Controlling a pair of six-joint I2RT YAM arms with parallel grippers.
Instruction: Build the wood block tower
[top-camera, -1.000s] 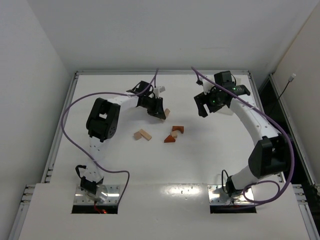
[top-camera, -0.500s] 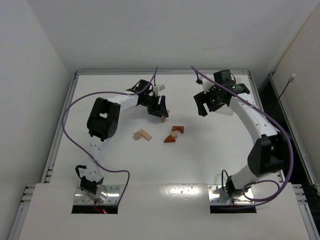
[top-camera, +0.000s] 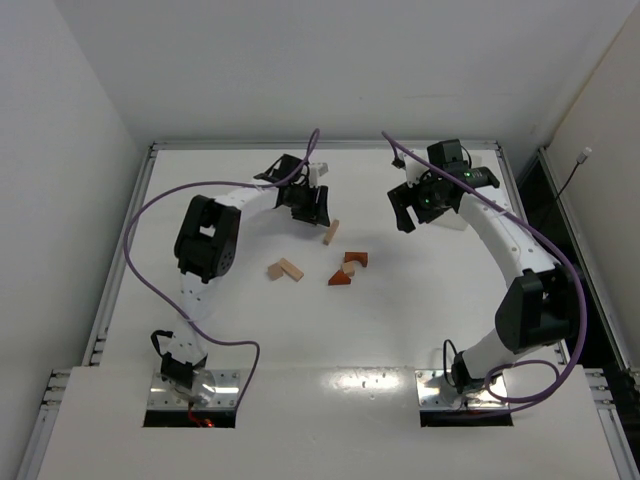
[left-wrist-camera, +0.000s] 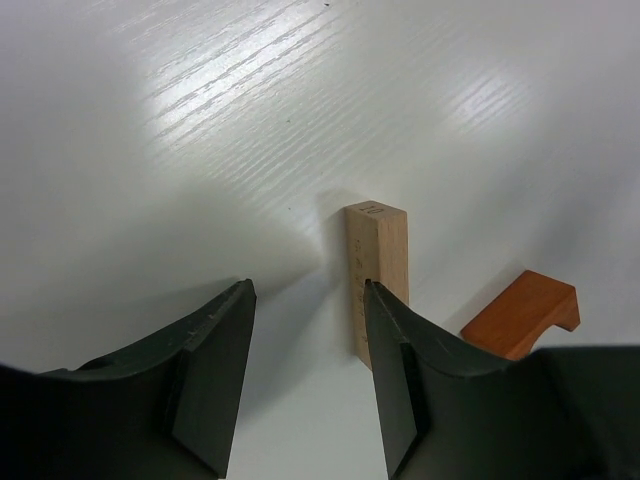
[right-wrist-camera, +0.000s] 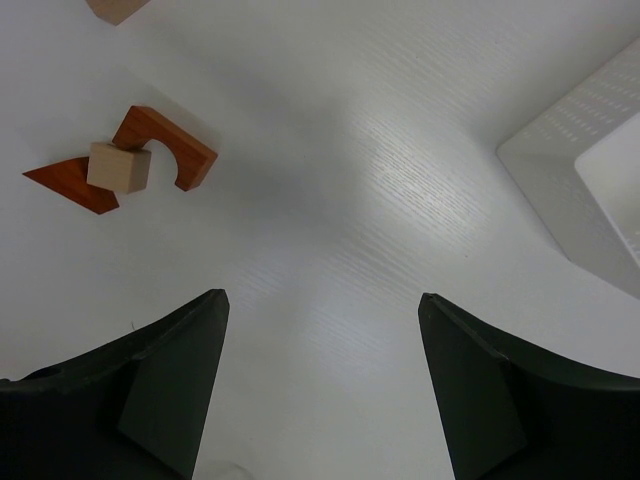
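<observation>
My left pincer (left-wrist-camera: 307, 300) is released above the glossy white table (left-wrist-camera: 150, 120), and one tan block (left-wrist-camera: 377, 262) lies flat just ahead of its right finger (not gripped). My right pincer (right-wrist-camera: 322, 310) is spread too and empty; the brown arch (right-wrist-camera: 160, 135), cube (right-wrist-camera: 118, 165) and wedge (right-wrist-camera: 65, 182) lie ahead-left of it, with white walls (top-camera: 300, 60) around.

- Bright, even light falls from overhead; the white counter (top-camera: 250, 330) carries a glare patch near its near edge.
- In the left wrist view, streaky glare lies far off and soft shadow spreads around the dark fingers (left-wrist-camera: 215, 370).
- The nearest finger edges look slightly blurred.
</observation>
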